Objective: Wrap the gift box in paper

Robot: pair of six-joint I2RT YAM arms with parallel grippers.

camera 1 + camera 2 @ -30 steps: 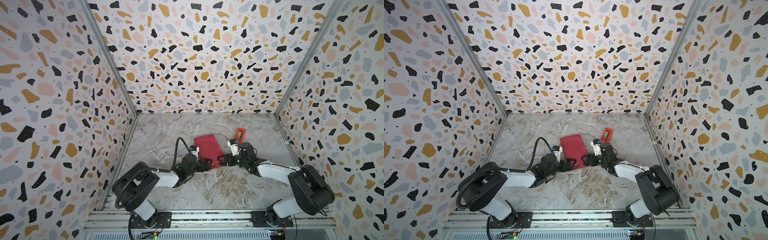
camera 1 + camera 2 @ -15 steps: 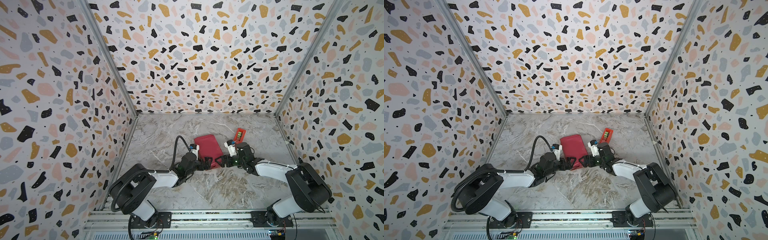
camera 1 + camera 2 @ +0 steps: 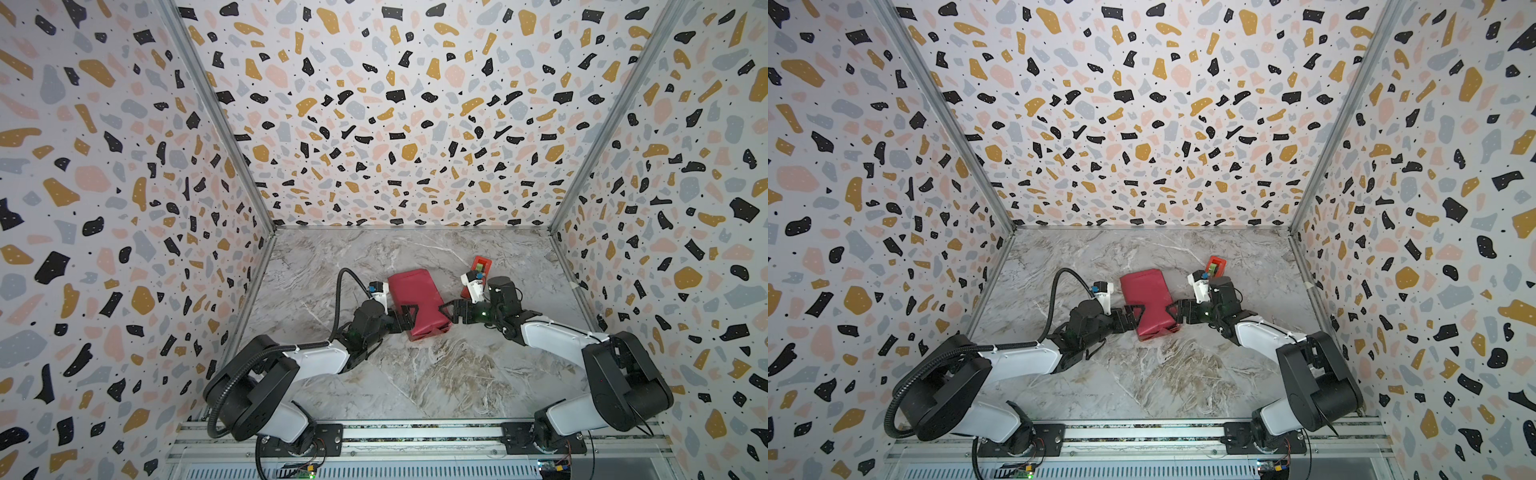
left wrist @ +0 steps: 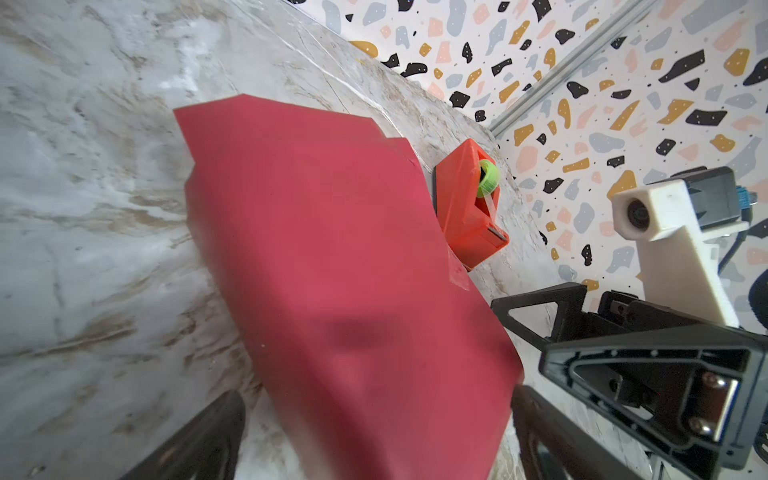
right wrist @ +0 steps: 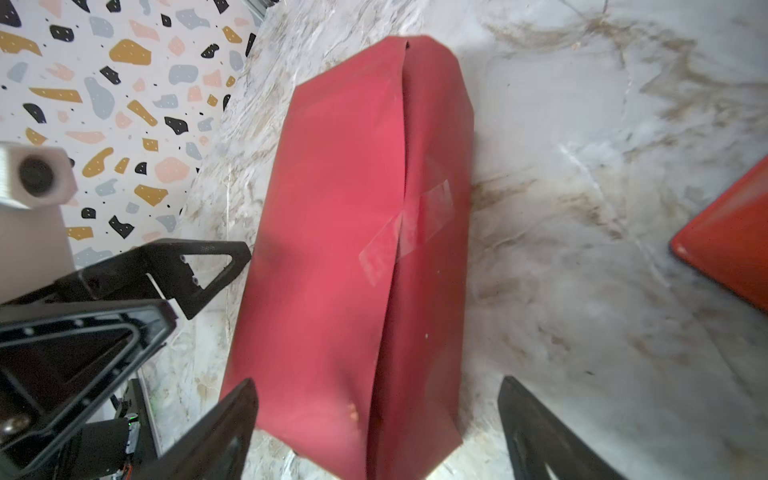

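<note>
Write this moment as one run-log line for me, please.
paper: wrapped into parcel, tape strip across seam | left gripper: open, left of parcel | right gripper: open, right of parcel | tape dispenser: beyond right gripper

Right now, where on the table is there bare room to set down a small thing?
Free: the wide table patch between the paper and the front rail; the strip along the back wall. Crowded: the middle, where the left gripper and right gripper flank the paper, tape dispenser just behind.

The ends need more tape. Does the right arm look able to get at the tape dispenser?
Probably yes: the tape dispenser stands just beyond the open right gripper, nothing between them, though it faces the paper.
</note>
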